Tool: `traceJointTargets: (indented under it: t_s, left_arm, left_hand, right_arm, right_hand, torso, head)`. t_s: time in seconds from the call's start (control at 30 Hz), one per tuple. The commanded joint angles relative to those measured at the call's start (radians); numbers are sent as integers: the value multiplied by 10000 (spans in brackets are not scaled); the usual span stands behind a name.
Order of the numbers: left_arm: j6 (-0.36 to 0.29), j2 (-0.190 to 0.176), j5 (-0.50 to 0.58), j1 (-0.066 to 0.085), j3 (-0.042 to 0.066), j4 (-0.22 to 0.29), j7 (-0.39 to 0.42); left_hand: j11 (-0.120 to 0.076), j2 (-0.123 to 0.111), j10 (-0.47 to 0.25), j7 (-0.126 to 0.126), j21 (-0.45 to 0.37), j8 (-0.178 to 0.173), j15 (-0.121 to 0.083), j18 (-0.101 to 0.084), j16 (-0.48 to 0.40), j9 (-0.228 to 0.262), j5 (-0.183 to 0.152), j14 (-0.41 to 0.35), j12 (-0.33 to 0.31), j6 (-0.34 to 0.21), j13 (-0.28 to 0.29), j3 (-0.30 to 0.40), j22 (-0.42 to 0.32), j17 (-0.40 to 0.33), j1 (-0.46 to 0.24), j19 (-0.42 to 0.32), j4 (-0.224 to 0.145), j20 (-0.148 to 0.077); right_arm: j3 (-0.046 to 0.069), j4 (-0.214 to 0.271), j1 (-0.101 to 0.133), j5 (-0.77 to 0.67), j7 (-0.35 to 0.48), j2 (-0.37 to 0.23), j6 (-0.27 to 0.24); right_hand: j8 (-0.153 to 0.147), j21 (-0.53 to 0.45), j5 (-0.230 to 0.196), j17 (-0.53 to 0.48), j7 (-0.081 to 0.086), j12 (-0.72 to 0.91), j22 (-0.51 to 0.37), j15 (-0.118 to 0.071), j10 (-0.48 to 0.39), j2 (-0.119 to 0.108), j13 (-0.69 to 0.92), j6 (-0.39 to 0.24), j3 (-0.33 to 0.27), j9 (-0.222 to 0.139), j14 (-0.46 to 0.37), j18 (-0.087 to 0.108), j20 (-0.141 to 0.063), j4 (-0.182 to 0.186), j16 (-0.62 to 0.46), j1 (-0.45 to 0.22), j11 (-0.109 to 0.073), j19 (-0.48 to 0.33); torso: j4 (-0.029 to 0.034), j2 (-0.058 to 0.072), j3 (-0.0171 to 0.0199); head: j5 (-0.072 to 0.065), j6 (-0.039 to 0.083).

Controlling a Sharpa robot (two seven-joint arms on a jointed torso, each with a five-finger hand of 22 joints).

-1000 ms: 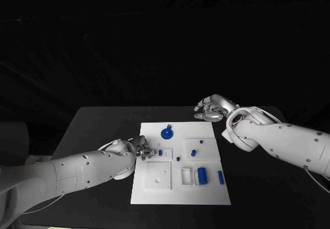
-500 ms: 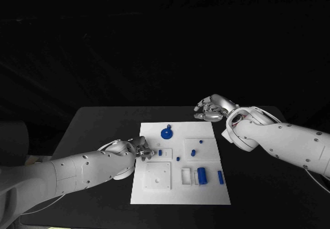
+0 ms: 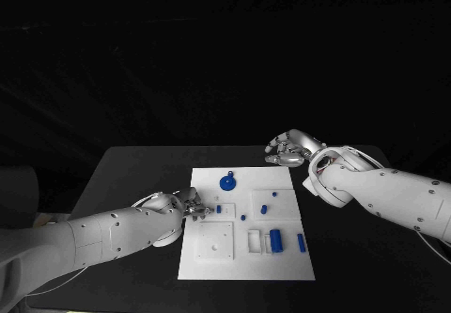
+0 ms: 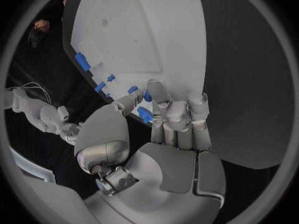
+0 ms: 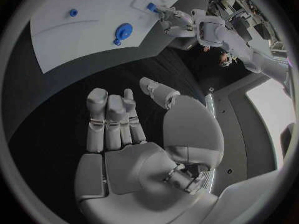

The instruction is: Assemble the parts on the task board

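The white task board [image 3: 282,264] lies in the middle of the black table. My left hand [image 3: 193,204] is at the board's left edge, and its thumb and fingers [image 4: 159,92] are just left of a small blue peg [image 3: 218,209] [image 4: 144,115] standing at a raised white block. My right hand [image 3: 289,149] hovers off the board's far right corner with nothing in it, its fingers [image 5: 112,119] side by side and the thumb apart. On the board lie a blue round disc [image 3: 229,182] [image 5: 123,32], a thick blue cylinder [image 3: 276,238] and a blue bar [image 3: 302,242].
Small blue pegs [image 3: 264,208] [image 3: 244,217] stand mid-board. A white square plate [image 3: 215,240] with holes sits near the board's front left. Bare black table [image 3: 131,176] surrounds the board on both sides.
My left hand has shifted slightly toward the near side at the board's left edge. The right hand and the parts have not moved.
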Motion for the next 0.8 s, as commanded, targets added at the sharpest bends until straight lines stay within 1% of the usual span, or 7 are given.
traceJointTargets:
  t_s: [0.03, 0.17, 0.47, 0.67, 0.73, 0.77, 0.8]
  left_arm:
    - [94, -14, 167, -28, -17, -19, -13]
    - [45, -38, 230, -28, -16, -23, -4]
    - [-85, -89, 415, -30, -14, -22, 101]
    - [-128, -159, 573, -30, -13, 3, 178]
    - [-130, -195, 705, -30, -8, 9, 226]
    - [-124, -209, 745, -30, -4, 14, 245]
    - [-125, -227, 811, -30, 1, 19, 249]
  left_hand:
    - [32, -163, -49, -16, -29, 35, 16, -82, 55, 17, -26, 12, 47, -80, -11, -6, 58, -20, -15, 3, 100, -963]
    - [37, -241, -62, -11, -25, 45, 21, -76, 56, 34, -26, -4, 48, -104, -13, -34, 60, -29, -105, -9, 244, -964]
    - [37, -277, -82, -6, -19, 50, 21, -68, 56, 48, -26, -16, 45, -134, -17, -51, 64, -39, -151, -21, 344, -966]
    - [41, -430, -114, 4, -19, 52, 23, -65, 51, 66, -28, -39, 40, -178, -22, -160, 69, -56, -277, -58, 466, -961]
    - [43, -470, -127, 7, -19, 52, 25, -66, 49, 70, -29, -50, 38, -193, -24, -249, 73, -61, -358, -80, 499, -957]
    - [47, -473, -138, 13, -15, 52, 29, -70, 51, 76, -29, -61, 40, -209, -23, -411, 81, -64, -462, -104, 504, -951]
    - [44, -405, -158, 9, -6, 61, 31, -60, 59, 94, 2, -84, 48, -232, -19, -794, 97, -67, -573, -149, 423, -954]
  right_arm:
    - [4, 11, -3, -109, 26, 1, 111]
    - [4, 14, -3, -109, 20, -2, 108]
    - [4, 13, -3, -109, 25, 0, 107]
    - [4, 13, -3, -109, 23, -8, 107]
    - [4, 11, -3, -109, 24, -15, 110]
    - [4, 13, -3, -109, 23, -18, 110]
    - [4, 13, -3, -109, 23, -18, 108]
  right_hand:
    - [65, -43, 58, -11, 61, 40, 125, -5, -80, 36, -11, -6, -16, -9, -53, 691, -74, -6, -32, -76, 3, -6]
    - [64, -44, 61, -11, 62, 40, 125, -5, -81, 35, -12, -8, -16, -10, -53, 691, -74, -5, -32, -78, 3, -6]
    - [62, -47, 71, -12, 62, 40, 125, -4, -82, 34, -15, -13, -14, -12, -54, 691, -74, -4, -33, -80, 3, -6]
    - [60, -48, 77, -13, 63, 41, 126, -4, -84, 33, -17, -16, -13, -13, -55, 691, -74, -4, -33, -82, 4, -6]
    - [60, -49, 78, -13, 63, 41, 126, -4, -84, 32, -17, -17, -13, -13, -55, 691, -74, -4, -33, -82, 4, -6]
    - [60, -49, 79, -13, 63, 41, 126, -4, -84, 32, -18, -17, -13, -13, -55, 691, -74, -5, -34, -82, 4, -6]
    - [59, -49, 80, -13, 64, 41, 126, -4, -84, 31, -18, -18, -13, -13, -55, 691, -74, -5, -34, -82, 4, -6]
  torso:
    - [-1, 7, 0]
    - [1, 1, 0]
    - [-2, 1, 7]
    - [-6, 1, 7]
    - [-4, 1, 8]
    - [-4, 1, 8]
    - [-2, 2, 7]
  head:
    - [-1, -5]
    - [6, -6]
    - [3, -18]
    - [6, -13]
    - [8, -12]
    - [8, -12]
    - [6, -19]
